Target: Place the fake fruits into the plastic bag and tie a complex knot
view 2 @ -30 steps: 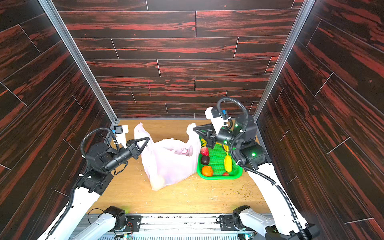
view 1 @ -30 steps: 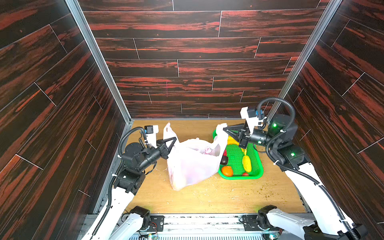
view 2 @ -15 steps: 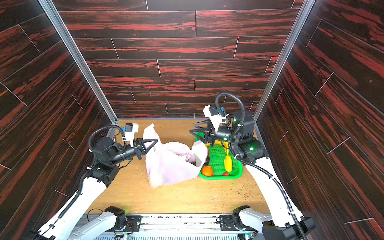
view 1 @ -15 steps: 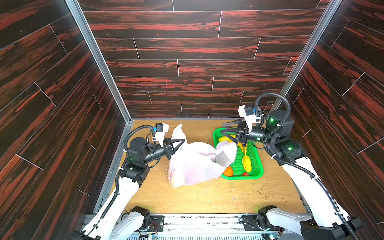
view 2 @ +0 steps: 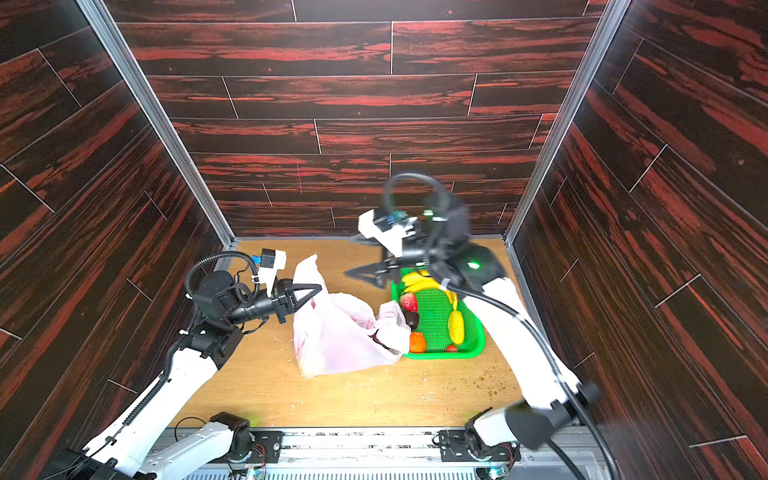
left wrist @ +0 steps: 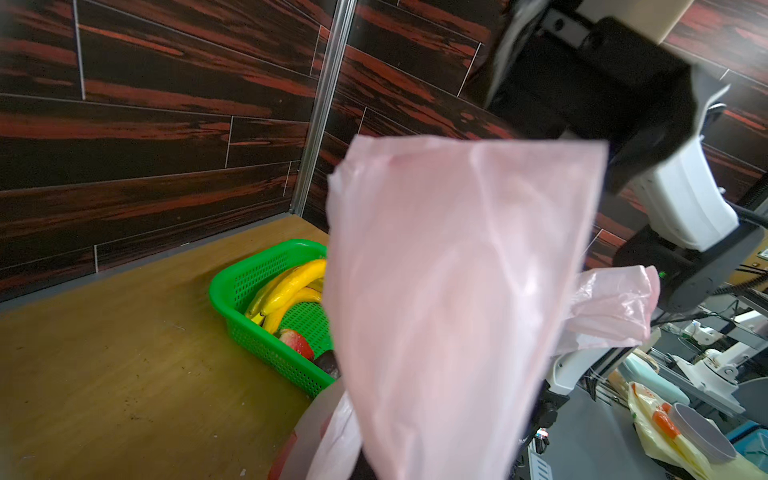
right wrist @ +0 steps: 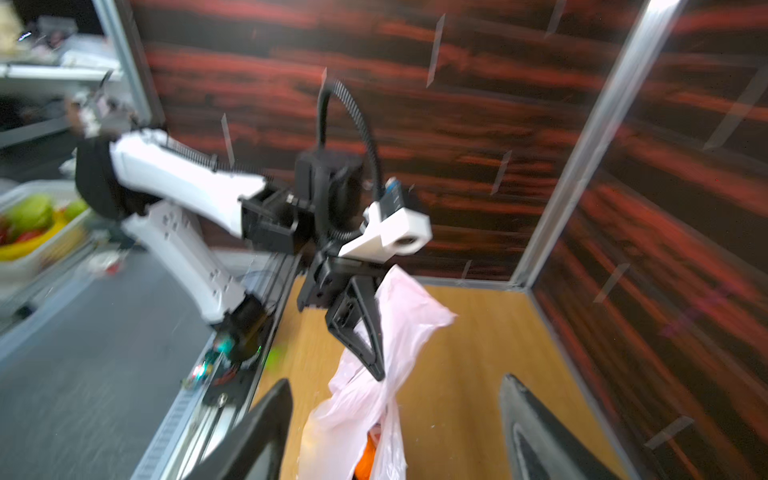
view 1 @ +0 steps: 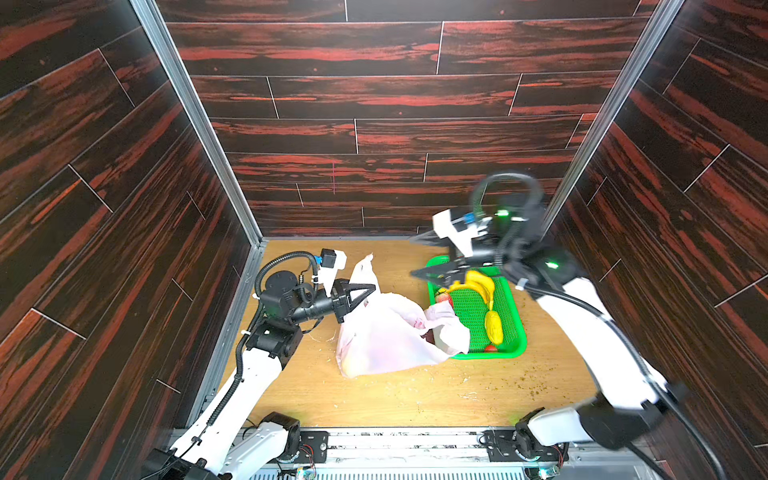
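One handle (view 1: 362, 270) of plastic bag (view 1: 386, 340) within closed left pincer (view 1: 371, 288); right pincer (view 1: 415, 257) apart.

Dark wood-grain panels streaked with red are closing in the cell on three sides: the back wall (view 1: 374, 124), the left wall (view 1: 104, 216) and the right wall (view 1: 698, 174). Aluminium posts (view 1: 195, 120) are running up the rear corners. The pale wooden worktop (view 1: 415, 399) is catching bright, even light, with crumbs (view 1: 536, 388) lying near its front right corner. A metal rail (view 1: 395, 446) is lining its front edge. Beyond it, a grey floor (right wrist: 83, 353) is showing, blurred.
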Controlling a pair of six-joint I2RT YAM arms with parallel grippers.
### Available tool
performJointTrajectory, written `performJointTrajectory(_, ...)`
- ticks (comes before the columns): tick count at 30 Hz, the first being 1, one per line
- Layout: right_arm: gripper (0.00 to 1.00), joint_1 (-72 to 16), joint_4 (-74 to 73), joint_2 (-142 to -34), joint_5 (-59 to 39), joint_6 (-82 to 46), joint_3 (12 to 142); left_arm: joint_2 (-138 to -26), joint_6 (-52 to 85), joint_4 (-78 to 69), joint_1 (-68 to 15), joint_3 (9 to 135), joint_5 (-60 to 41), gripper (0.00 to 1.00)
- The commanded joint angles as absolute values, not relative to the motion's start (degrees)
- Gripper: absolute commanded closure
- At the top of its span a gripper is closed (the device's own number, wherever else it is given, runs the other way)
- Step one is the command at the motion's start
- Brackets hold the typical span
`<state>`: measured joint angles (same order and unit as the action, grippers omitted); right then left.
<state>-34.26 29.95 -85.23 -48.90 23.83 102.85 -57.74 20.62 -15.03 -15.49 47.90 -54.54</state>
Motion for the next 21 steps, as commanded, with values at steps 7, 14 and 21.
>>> performJointTrajectory(7,0.20,-39.43,38.38,-96.83,-51.06,35.76,114.90,-57.53,19.51,-16.93,-15.21,49.64,-57.48,1.00)
performJointTrajectory(14,0.23,-41.72,40.72,-102.59,-49.89,36.07,120.82,-57.21,19.95,-17.25,-15.25,49.48,-58.05,1.00)
performJointTrajectory(21,0.42,-42.86,42.99,-106.49,-49.04,36.04,124.95,-57.22,20.21,-17.40,-15.23,49.36,-58.11,1.00)
